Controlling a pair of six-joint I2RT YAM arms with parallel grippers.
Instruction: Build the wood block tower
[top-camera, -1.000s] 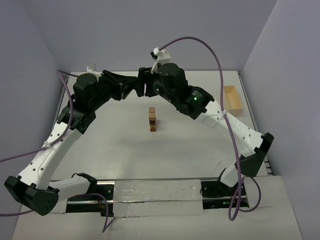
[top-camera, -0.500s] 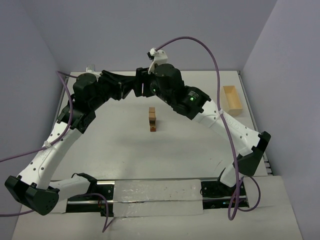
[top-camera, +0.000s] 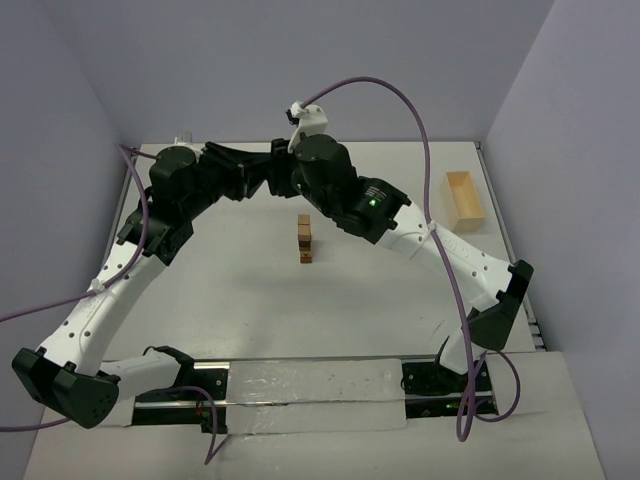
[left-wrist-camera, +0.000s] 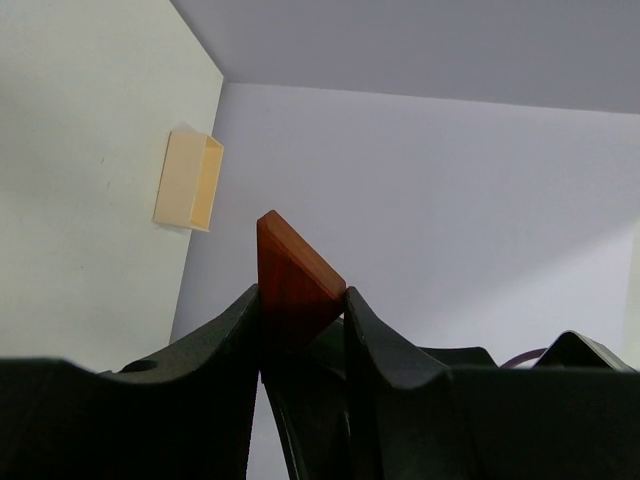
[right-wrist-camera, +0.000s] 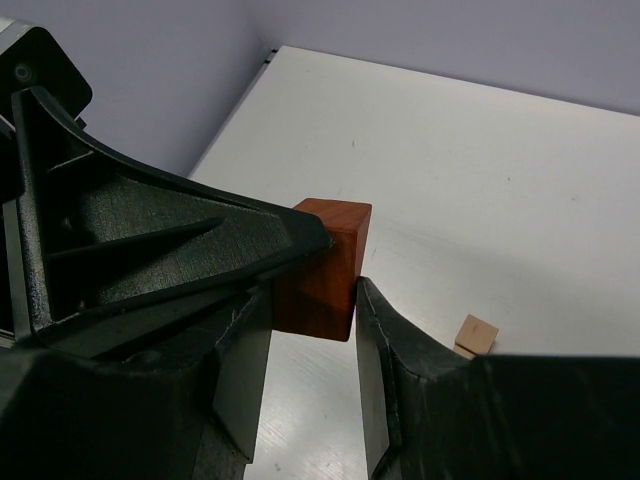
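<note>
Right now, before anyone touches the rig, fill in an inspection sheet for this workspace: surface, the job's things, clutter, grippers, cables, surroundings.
Surface: white table, no spills or marks seen.
Job's things: wood block tower stands upright mid-table, a narrow stack; a reddish-brown wedge is held in the air beyond it.
Clutter: pale open box near the table's right edge; nothing else seen.
Grippers: left gripper is shut on the wedge; right gripper has a finger on each side of the same wedge, firm grip not certain.
Cables: purple cables arch over the right arm and trail from the left arm, away from the tower.
Surroundings: plain lavender walls; nothing else seen.
</note>
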